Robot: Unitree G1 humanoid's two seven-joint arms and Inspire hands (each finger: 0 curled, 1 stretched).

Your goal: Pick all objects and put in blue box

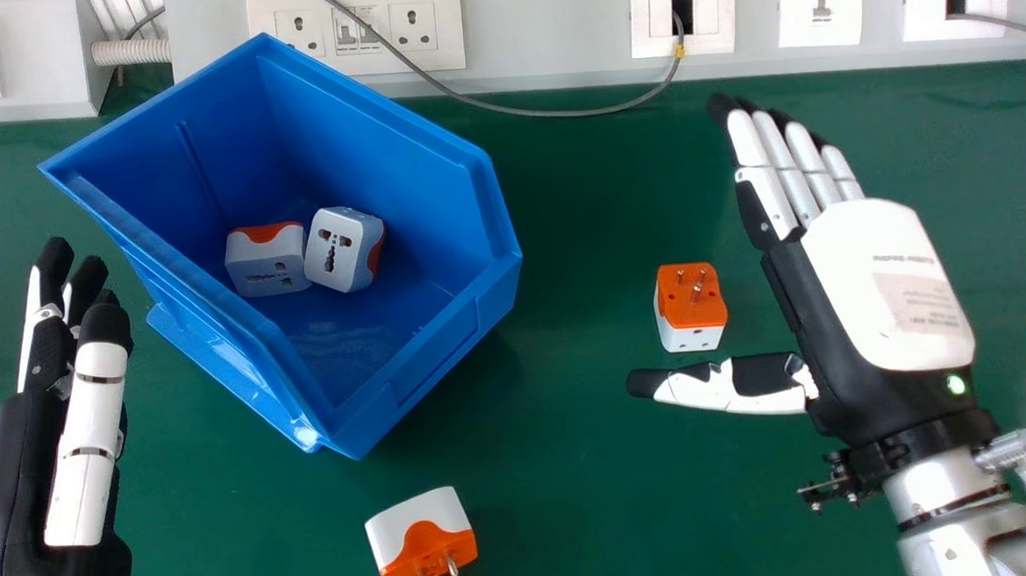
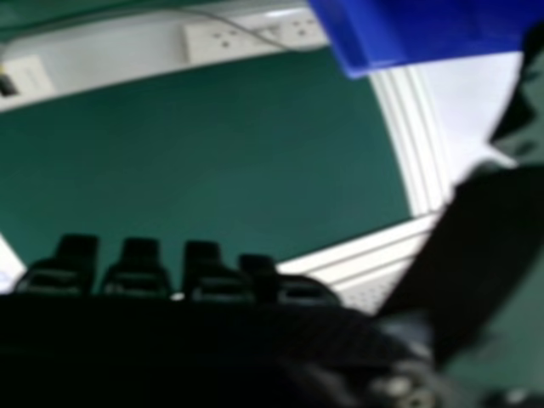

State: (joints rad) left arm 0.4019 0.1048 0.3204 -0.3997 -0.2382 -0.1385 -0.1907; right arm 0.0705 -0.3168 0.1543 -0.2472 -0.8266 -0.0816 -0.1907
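Observation:
My right hand (image 1: 886, 286) is at the right in the head view, fingers straight and thumb out to the side. An orange and white adapter (image 1: 690, 307) stands on the green table just beyond that thumb, apart from it. Another adapter (image 1: 424, 543) lies near the front edge, pins toward the front. Two white and orange adapters (image 1: 266, 260) rest inside the blue box (image 1: 470, 299). My left hand (image 1: 43, 462) is at the left edge, its fingers extended. In the right hand view are my right hand's fingers (image 2: 136, 276) and part of the blue box (image 2: 425, 34).
A grey trunking with wall sockets (image 1: 355, 30) runs along the back edge of the green table (image 1: 577, 495). A grey cable (image 1: 539, 111) loops down from it behind the box. Green surface lies between the box and my right hand.

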